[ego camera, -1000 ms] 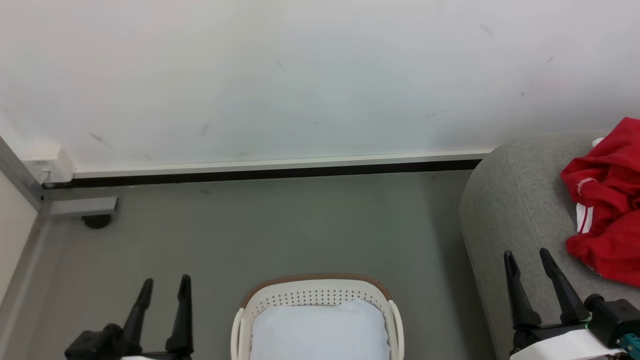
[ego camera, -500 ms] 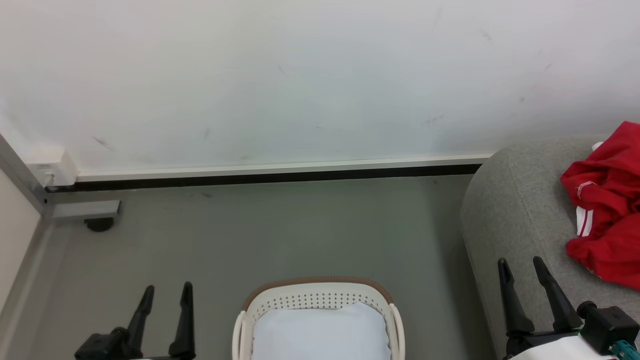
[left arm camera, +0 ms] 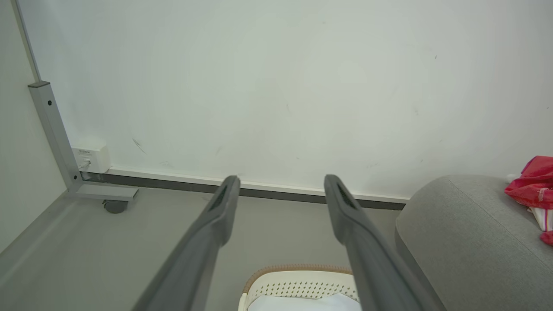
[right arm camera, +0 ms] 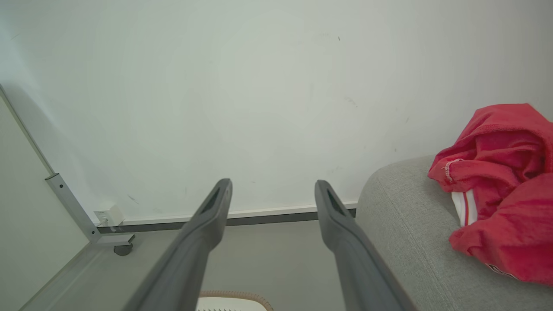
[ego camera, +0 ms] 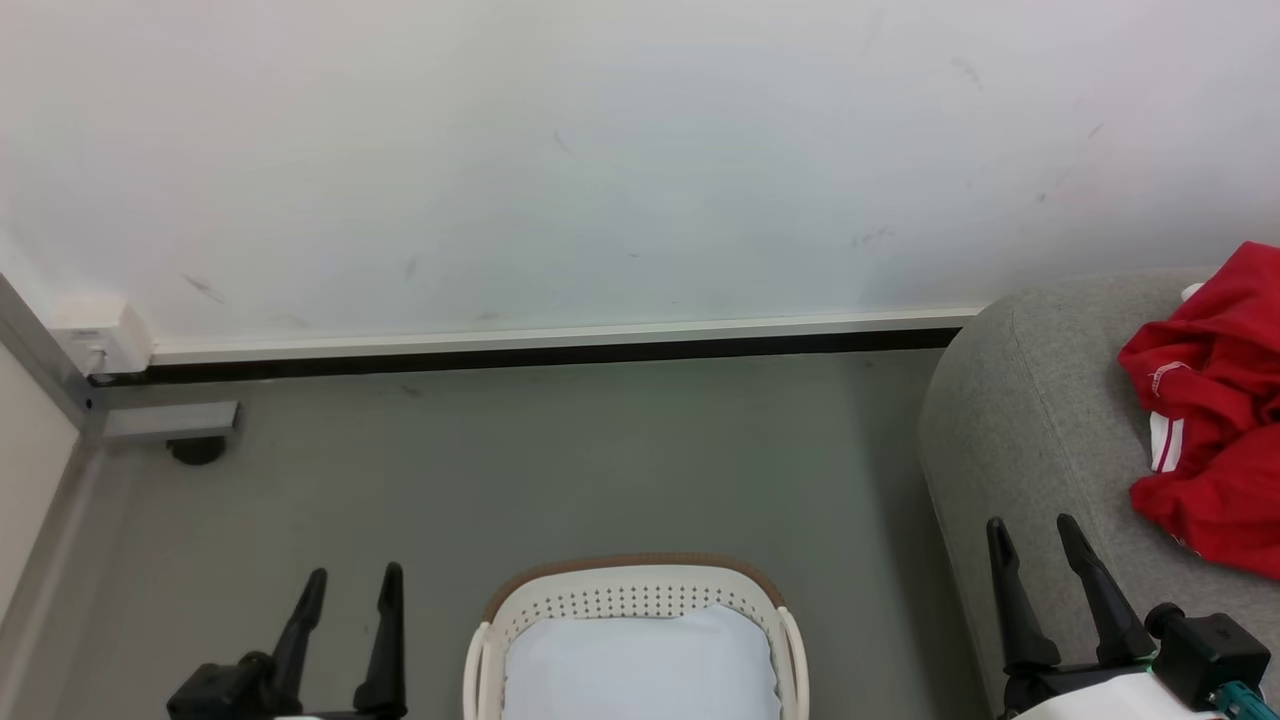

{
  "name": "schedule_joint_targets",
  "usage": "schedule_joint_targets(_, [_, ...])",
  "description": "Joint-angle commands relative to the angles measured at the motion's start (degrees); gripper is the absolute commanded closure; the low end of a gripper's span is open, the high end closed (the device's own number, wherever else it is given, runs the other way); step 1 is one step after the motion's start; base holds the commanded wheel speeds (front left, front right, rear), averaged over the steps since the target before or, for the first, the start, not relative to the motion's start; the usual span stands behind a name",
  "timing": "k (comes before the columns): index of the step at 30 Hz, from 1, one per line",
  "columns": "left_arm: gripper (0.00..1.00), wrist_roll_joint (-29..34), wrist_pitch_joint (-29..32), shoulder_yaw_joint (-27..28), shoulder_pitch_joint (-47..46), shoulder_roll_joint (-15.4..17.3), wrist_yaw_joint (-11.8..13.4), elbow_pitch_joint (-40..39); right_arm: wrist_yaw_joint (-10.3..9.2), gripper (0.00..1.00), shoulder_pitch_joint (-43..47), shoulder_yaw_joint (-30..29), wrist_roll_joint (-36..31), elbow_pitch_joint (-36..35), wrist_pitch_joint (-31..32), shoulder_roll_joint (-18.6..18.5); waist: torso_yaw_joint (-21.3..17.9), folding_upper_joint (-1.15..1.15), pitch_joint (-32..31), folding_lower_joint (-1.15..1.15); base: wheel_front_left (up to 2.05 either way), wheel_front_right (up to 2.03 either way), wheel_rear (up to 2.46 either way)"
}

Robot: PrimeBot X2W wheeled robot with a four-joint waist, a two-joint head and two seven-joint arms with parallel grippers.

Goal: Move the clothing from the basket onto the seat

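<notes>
- Left gripper [ego camera: 355, 570] sits low over the floor [ego camera: 550, 450], just left of the basket [ego camera: 630, 562]: fingers spread apart, nothing between them.
- The left wrist view confirms it, with a wide gap between the two fingers and the wall [left arm camera: 276, 86] showing through.
- Right gripper [ego camera: 1029, 520] is parted too, holding nothing, seen against the seat's [ego camera: 1030, 420] near left corner; whether it touches the fabric I cannot tell.
- Basket stands on the floor between the two grippers, brown rim toward the wall, inside showing pale bluish-white.
- And there's the clothing [ego camera: 1210, 400]: a crumpled red heap lying on top of the seat, back from its rounded left end and well apart from the basket.
- White striped trim peeks out on the heap's left side, nearest the right gripper.
- From the right wrist the heap sits just right of the fingers, apart from them, grey fabric between.
- Far left corner of the floor: a small caster [ego camera: 195, 450] under a grey bracket, with a white box [ego camera: 100, 335] on the wall above it.
</notes>
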Motion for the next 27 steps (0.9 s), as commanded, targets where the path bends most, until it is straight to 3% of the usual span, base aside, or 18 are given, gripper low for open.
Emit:
schedule_joint_targets(1, [0.00,-0.4,0.0,0.0,-0.5,0.2,-0.2,0.1,-0.13,0.00,0.7,0.0,0.2,0.1,-0.2,0.1,0.0,0.00,0.0,0.00,0.00,0.00,0.00])
schedule_joint_targets(4, [0.00,-0.5,0.0,-0.2,-0.5,0.4,-0.2,0.2,-0.13,0.00,0.7,0.2,0.3,0.3,-0.2,0.2,0.0,0.00,0.1,0.00,0.00,0.00,0.00])
schedule_joint_targets(5, [1.00,-0.7,0.0,-0.5,-0.6,0.5,-0.2,0.2,-0.13,1.00,0.6,0.2,0.4,0.3,-0.2,0.3,0.0,0.00,0.1,0.00,0.00,0.00,0.00])
schedule_joint_targets(12, [1.00,-1.8,0.5,-0.6,0.8,-0.5,0.0,2.5,0.00,1.00,1.3,0.3,1.6,2.0,0.7,0.4,0.1,0.00,0.1,0.00,0.00,0.00,0.00])
schedule_joint_targets(27, [1.00,-17.6,4.7,0.6,-0.4,-0.4,0.0,2.2,-0.02,1.00,1.0,-2.4,15.3,1.2,4.6,0.6,0.5,0.00,0.1,0.00,0.00,0.00,0.00])
